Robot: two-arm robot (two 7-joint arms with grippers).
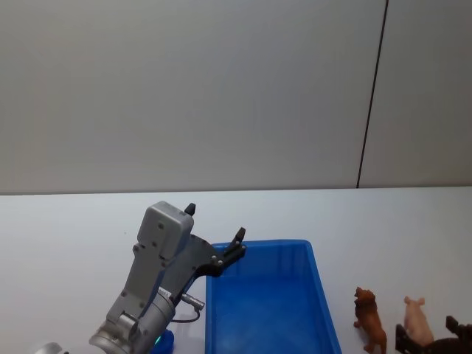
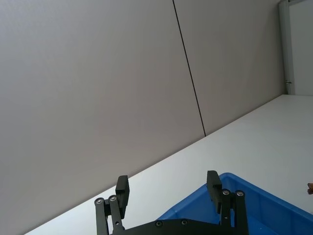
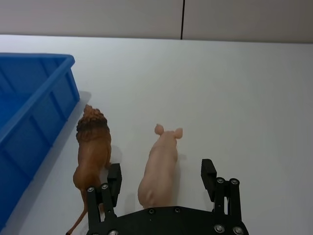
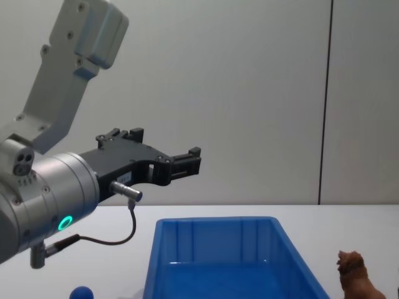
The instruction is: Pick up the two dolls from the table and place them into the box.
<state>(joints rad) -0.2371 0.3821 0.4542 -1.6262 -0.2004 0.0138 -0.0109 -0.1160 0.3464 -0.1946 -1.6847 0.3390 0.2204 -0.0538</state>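
Observation:
Two dolls stand on the white table right of the box: a brown lion (image 3: 93, 147) (image 1: 369, 322) (image 4: 355, 278) and a pale pink pig (image 3: 159, 166) (image 1: 418, 317). My right gripper (image 3: 161, 175) (image 1: 428, 332) is open, its fingers straddling the pig's rear half with a gap on each side; the lion stands just outside one finger (image 3: 114, 178). The box (image 1: 317, 276) (image 3: 34, 98) (image 4: 215, 221) (image 2: 254, 205) is a bright blue bin with nothing visible inside. My left gripper (image 1: 215, 221) (image 2: 167, 186) (image 4: 165, 144) hovers open above the box's far left corner, holding nothing.
A small blue rounded object (image 4: 81, 293) (image 1: 166, 341) lies on the table left of the box, under the left arm. A plain grey wall rises behind the table's far edge. Bare table stretches beyond the dolls and the box.

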